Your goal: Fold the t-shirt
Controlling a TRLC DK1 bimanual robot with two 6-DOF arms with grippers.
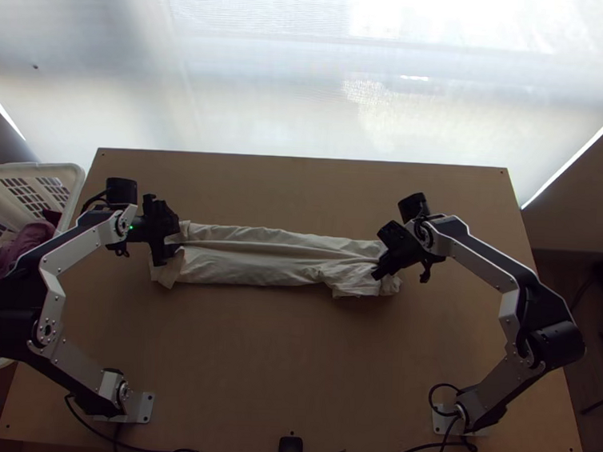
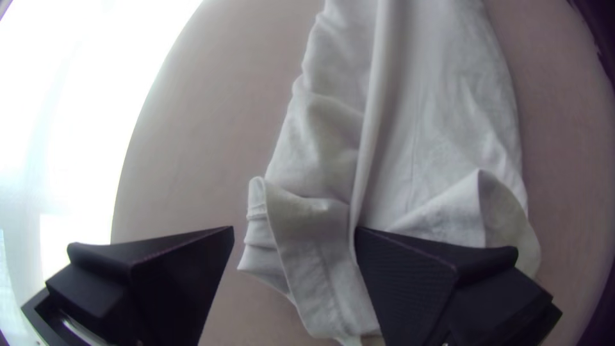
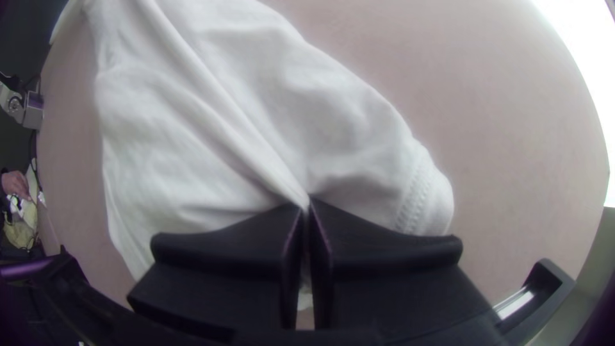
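A white t-shirt (image 1: 252, 257) lies across the table in a long narrow strip, with a lengthwise ridge and a bunched right end. At its left end is my left gripper (image 1: 173, 238); in the left wrist view my left gripper (image 2: 295, 234) stands open above the creased end, one finger over the cloth (image 2: 448, 122) and the other over the table beside it. My right gripper (image 1: 380, 268) is at the bunched right end. In the right wrist view my right gripper (image 3: 306, 211) is shut on the ridge of the shirt (image 3: 166, 128), a stitched hem lying beside the fingers.
The light wooden table (image 1: 295, 362) extends in front of and behind the shirt. At the left stands a white basket (image 1: 75, 186) with a purplish cloth (image 1: 24, 246) inside. A small black device (image 1: 290, 450) stands at the near edge, with cables around it.
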